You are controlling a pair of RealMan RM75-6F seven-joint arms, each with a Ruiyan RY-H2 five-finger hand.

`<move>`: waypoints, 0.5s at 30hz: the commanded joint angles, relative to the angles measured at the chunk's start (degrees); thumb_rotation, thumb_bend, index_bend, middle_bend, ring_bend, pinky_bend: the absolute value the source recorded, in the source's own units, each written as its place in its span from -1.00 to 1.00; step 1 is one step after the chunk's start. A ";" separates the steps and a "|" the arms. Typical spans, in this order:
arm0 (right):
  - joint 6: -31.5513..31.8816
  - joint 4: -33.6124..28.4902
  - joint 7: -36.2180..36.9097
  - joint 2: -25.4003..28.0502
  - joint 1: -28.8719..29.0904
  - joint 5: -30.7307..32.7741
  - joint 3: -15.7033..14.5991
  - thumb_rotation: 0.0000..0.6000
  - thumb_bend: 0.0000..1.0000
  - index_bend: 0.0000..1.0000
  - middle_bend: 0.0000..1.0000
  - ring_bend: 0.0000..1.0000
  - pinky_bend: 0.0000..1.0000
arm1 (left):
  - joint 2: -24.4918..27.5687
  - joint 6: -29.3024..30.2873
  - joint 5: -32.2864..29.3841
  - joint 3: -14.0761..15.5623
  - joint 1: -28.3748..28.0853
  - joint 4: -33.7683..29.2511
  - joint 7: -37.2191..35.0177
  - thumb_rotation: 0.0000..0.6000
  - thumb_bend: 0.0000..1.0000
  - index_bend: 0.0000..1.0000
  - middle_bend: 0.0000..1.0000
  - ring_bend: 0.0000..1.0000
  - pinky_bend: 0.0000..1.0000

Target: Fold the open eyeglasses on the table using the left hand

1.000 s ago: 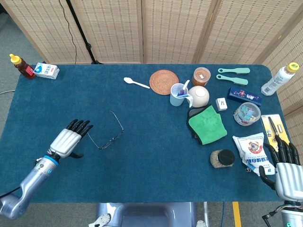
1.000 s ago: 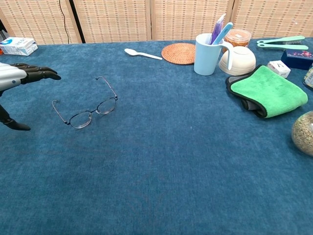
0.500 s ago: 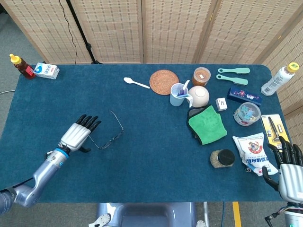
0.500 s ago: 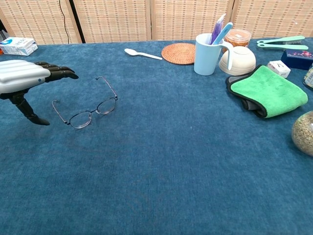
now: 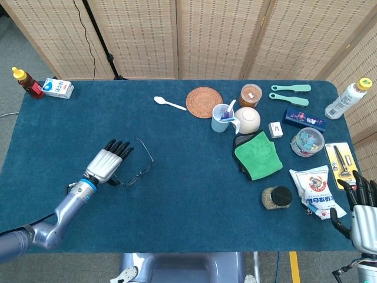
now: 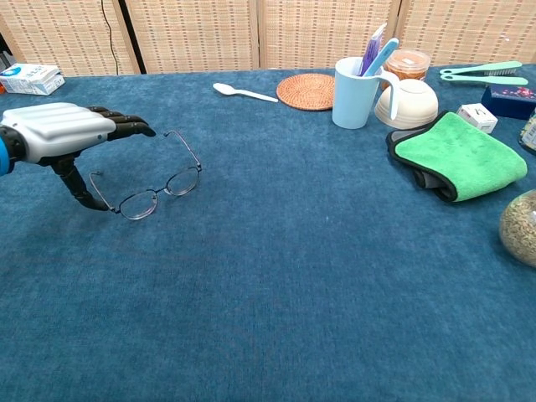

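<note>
The left hand (image 6: pixel 59 130) hovers flat with fingers extended and thumb angled down, holding nothing, just left of the eyeglasses (image 6: pixel 155 188), which lie open on the blue table (image 6: pixel 293 276) well left of the green cloth (image 6: pixel 456 155). The right hand (image 5: pixel 362 215), fingers spread, idles well to the right of that cloth. The thin wire frame looks light, springy and easily bent, so I'd press gently on the temple (image 6: pixel 99 188) nearest the thumb, close to its hinge.

No legible text anywhere. Small carton (image 5: pixel 58 88) at far left carries blue print, too small to read. White pouch (image 5: pixel 315 190) at near right has red-and-blue label, unreadable. Dark blue box (image 5: pixel 304 119) at far right shows coloured print, characters blurred.
</note>
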 commanded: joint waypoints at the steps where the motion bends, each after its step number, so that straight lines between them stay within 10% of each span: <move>1: -0.02 0.12 0.21 0.03 -0.06 0.12 0.01 1.00 -0.15 -0.64 -1.00 -1.00 -1.00 | -0.92 0.20 -1.02 -0.60 -0.57 -0.01 0.45 0.66 -0.85 -1.00 -1.00 -1.00 -1.00; 15: 0.25 1.50 1.76 -0.15 -0.44 0.87 0.36 1.00 -0.15 -0.64 -1.00 -1.00 -1.00 | -4.78 -1.38 -10.35 -4.31 -5.05 -4.67 3.71 0.66 -0.85 -1.00 -1.00 -1.00 -1.00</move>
